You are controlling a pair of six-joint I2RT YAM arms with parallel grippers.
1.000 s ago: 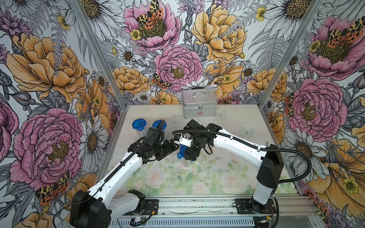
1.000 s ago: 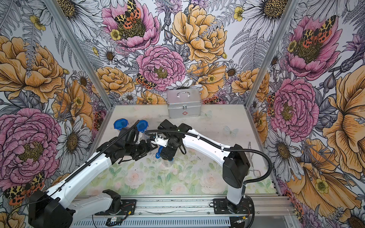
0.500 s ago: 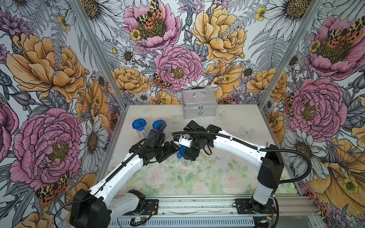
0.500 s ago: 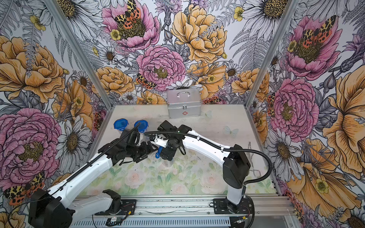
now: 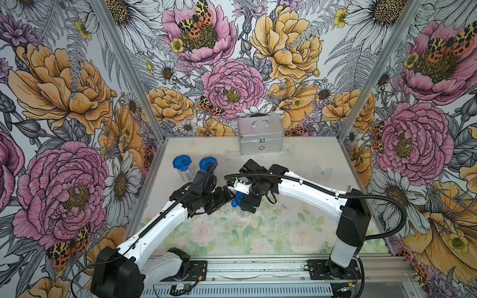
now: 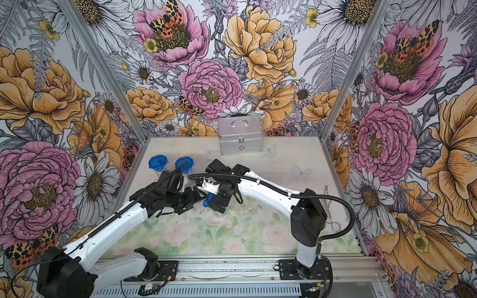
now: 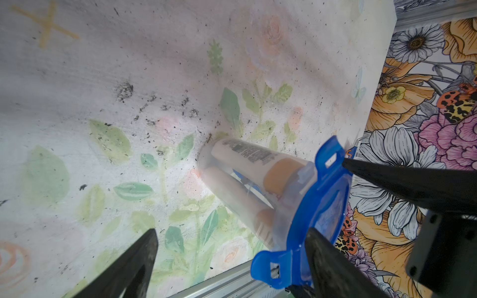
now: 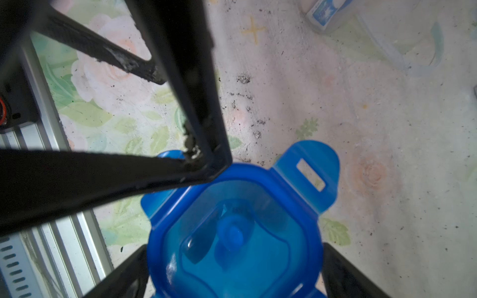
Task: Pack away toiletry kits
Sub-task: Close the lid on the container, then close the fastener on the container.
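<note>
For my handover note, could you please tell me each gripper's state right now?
Left gripper: open, holding nothing.
Right gripper: straddling the blue lid; grip cannot be told.

Both arms are built alike, with long glossy white shells joined by chunky matte black joint housings. The left arm (image 5: pixel 157 224) has a thin black ribbed cable (image 5: pixel 165 215) clipped along its white shell and ends in a big boxy black shoulder block (image 5: pixel 116 273). The right arm (image 5: pixel 307 189) trails a thicker black corrugated hose (image 5: pixel 402 214) past its black elbow block (image 5: pixel 355 219), with small white clips holding the hose to the shell. Each wrist is all black, and a small white bracket (image 5: pixel 240 185) sits on the right one. The fingers (image 7: pixel 129 265) are long, flat, black and tapering, with scuffed, pale-crusted edges. Each arm stands on a black base plate (image 5: pixel 320 269) with bolt heads showing.
</note>
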